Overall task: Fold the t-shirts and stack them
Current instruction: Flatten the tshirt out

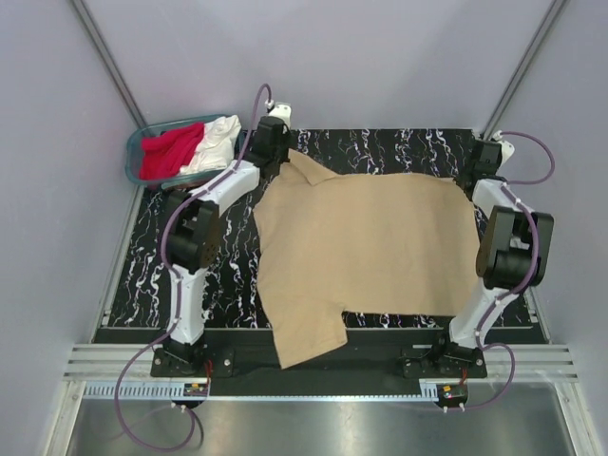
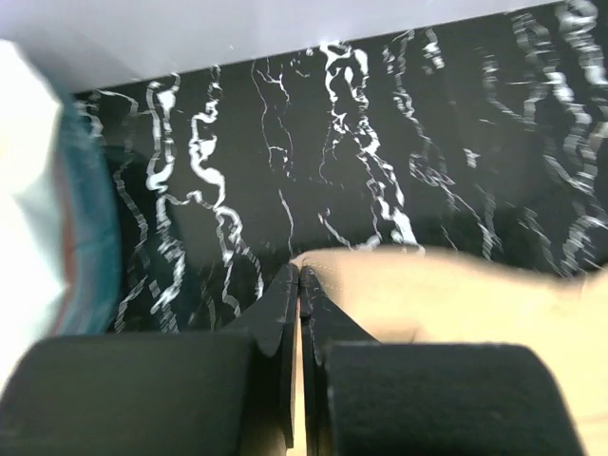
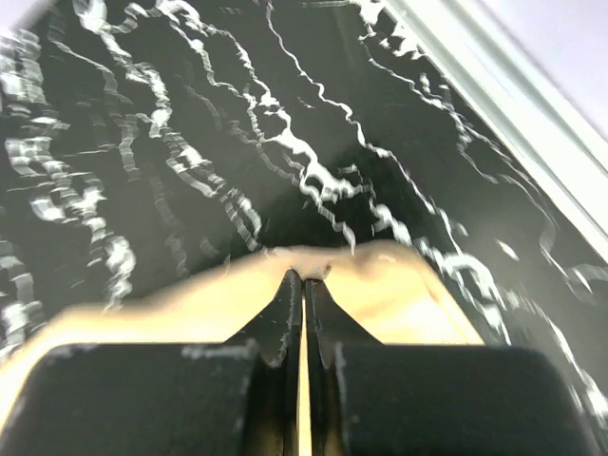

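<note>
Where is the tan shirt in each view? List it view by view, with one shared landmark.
Top external: tan shirt spread across the centre.
Left wrist: shirt lower right, edge pinched by the left gripper.
Right wrist: shirt lower centre, edge pinched by the right gripper.
Shared landmark: the black marbled table.

Teal basket (image 1: 132, 158), black marbled tabletop (image 1: 399, 150)

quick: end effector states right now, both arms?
Left end effector: closed, pinching the edge of the tan shirt.
Right end effector: closed, pinching the same shirt's edge.
</note>
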Motion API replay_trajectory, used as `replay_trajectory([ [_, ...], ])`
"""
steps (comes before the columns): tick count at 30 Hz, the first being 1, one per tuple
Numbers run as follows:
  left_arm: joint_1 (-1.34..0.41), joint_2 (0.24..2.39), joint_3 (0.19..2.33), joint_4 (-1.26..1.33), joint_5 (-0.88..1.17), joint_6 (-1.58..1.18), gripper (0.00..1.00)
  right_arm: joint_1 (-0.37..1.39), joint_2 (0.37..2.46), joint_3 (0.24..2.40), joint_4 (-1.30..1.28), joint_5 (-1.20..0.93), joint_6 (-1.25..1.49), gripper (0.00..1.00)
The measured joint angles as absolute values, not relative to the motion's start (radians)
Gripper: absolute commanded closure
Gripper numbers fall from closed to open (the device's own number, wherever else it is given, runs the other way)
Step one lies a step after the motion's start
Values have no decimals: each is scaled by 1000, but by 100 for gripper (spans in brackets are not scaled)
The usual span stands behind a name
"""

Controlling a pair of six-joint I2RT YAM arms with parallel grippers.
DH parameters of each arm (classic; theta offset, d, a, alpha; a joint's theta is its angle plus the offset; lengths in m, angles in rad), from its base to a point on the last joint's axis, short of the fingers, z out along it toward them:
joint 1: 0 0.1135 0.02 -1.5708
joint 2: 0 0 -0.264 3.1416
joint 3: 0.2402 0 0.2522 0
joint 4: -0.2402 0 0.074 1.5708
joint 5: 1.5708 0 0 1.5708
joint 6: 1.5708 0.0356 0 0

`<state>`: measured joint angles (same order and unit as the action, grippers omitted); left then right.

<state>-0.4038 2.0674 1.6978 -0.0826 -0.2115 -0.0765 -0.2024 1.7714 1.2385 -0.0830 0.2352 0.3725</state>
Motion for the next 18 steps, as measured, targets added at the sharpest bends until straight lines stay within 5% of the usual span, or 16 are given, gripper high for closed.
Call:
replay_trajectory([
  [5,-400,2169,1763,-72,-217,-104,100,-226,1954,1351,-52,191,320,100],
  [18,-401,2113,1740,-89,-165,-210,100,-238,1977,1483,-125,143,315,100],
])
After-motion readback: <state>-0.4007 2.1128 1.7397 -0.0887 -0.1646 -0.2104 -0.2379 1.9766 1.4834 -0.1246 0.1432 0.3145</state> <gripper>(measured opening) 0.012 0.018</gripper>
